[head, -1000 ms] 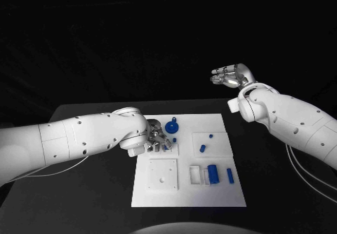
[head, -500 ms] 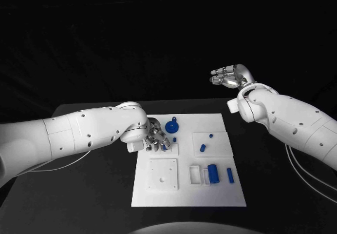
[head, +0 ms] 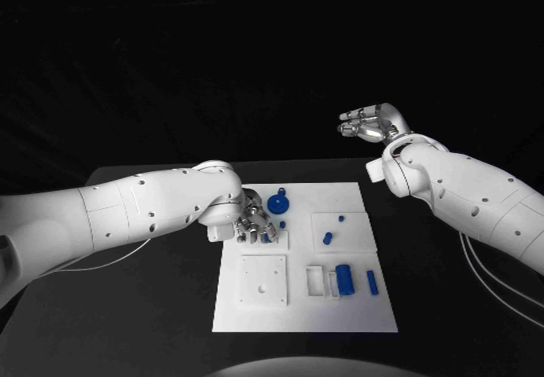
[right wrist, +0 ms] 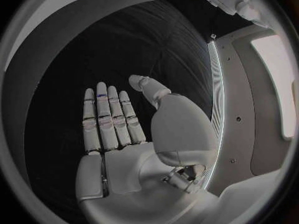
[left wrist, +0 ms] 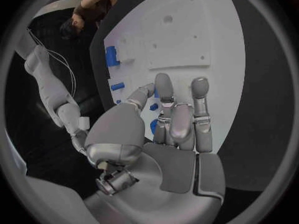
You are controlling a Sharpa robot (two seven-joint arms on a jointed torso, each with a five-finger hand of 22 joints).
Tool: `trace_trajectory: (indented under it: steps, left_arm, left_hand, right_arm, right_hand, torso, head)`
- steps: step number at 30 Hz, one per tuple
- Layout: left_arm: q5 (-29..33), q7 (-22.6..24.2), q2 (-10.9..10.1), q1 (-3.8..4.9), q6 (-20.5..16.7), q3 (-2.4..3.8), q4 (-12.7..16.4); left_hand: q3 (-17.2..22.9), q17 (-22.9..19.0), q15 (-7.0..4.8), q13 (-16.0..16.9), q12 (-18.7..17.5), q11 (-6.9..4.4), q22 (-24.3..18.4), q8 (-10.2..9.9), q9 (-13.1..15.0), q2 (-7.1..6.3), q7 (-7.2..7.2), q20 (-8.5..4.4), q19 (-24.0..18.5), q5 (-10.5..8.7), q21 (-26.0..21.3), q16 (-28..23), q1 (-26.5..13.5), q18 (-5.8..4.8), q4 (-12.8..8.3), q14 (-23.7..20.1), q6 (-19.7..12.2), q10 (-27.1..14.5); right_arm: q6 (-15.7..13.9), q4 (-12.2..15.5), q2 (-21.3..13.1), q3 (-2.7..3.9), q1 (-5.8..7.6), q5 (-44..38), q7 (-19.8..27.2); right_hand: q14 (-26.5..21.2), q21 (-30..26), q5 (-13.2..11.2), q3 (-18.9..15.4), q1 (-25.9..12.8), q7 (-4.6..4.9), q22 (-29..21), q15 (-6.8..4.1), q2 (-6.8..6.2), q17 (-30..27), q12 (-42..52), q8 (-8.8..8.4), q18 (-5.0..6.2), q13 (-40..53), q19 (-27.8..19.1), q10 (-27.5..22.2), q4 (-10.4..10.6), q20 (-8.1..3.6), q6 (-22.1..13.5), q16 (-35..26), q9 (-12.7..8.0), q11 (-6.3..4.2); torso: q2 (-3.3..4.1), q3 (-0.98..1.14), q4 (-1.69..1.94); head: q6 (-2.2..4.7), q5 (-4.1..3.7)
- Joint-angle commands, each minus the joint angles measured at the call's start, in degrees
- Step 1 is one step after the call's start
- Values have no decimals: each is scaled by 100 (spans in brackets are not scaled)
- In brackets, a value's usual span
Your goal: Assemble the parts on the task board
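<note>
Since a second ago, the left arm (head: 136,212) has turned a little, and the left hand (head: 244,226) has stayed in place over the task board. The right hand (head: 369,122) has not shifted; it hangs raised well beyond the table (head: 136,314), far from the board.

Seen from the left wrist, the left hand (left wrist: 165,134) has its fingers (left wrist: 198,102) curled over the white board (left wrist: 187,40), pointing down at it, with a small blue piece held between thumb and finger. A small blue peg (left wrist: 153,106) lies just beside the fingertips, and part of another blue piece (left wrist: 152,128) shows under the fingers; whether they touch it I cannot tell. Beyond the fingertips sit a blue bar (left wrist: 117,86) and a larger blue block (left wrist: 112,55).

From the head, a blue round part (head: 277,207) stands just past the left fingers, two small blue pegs (head: 325,238) lie on a raised square further along, and a blue cylinder (head: 343,279) rests beside a white frame.

In the right wrist view the right hand (right wrist: 124,134) is flat, fingers (right wrist: 102,119) straight and close together, thumb apart, holding nothing.
</note>
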Motion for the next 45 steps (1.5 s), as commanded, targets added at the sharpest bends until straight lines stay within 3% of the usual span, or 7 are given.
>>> trace_trajectory:
  steps: [1, 27, 45]
  left_arm:
    - [-115, -12, 38, 16, 175, 4, -31]
    - [-287, -14, 180, 3, 283, 2, -264]
    - [-250, -46, 183, -1, 515, 2, -270]
  left_hand:
    - [99, 7, -29, -6, 29, -175, 95, 18, 12, 208, -722, -1, 15, 41, -22, 29, 250, 2, -133, -1, 1048, 142]
    - [98, 8, -26, -18, 26, -174, 95, 17, 28, 219, -719, 0, 13, 16, -22, 19, 256, 2, -141, -3, 1035, 141]
    - [103, 26, -23, -20, 26, -172, 95, 16, 35, 222, -717, -1, 6, 14, -22, 21, 263, -2, -158, -4, 1031, 141]
  right_arm:
    - [84, 3, 8, -1, -5, -61, 26]
    - [97, 42, 14, -1, -14, -62, 26]
    - [106, 45, 16, -1, -14, -64, 25]
  right_hand:
    - [-56, -18, 19, -2, -9, 28, -8, 1, 29, -10, -25, -33, 25, -9, -27, -34, -54, 4, -11, -26, -6, 9]
    - [-69, -18, 15, -1, -7, 29, -9, 5, 32, -9, -25, -32, 25, -8, -40, -37, -62, 8, -7, -25, -6, 11]
    - [-72, -18, 14, -3, -1, 28, -8, 7, 33, -10, -26, -32, 25, -9, -44, -43, -72, 10, -4, -26, -5, 12]
  torso:
    - [-3, 0, -2]
    - [-1, -6, 2]
    - [-3, -5, 0]
  head:
    - [-5, 6]
    - [-31, -6]
    - [-56, 4]
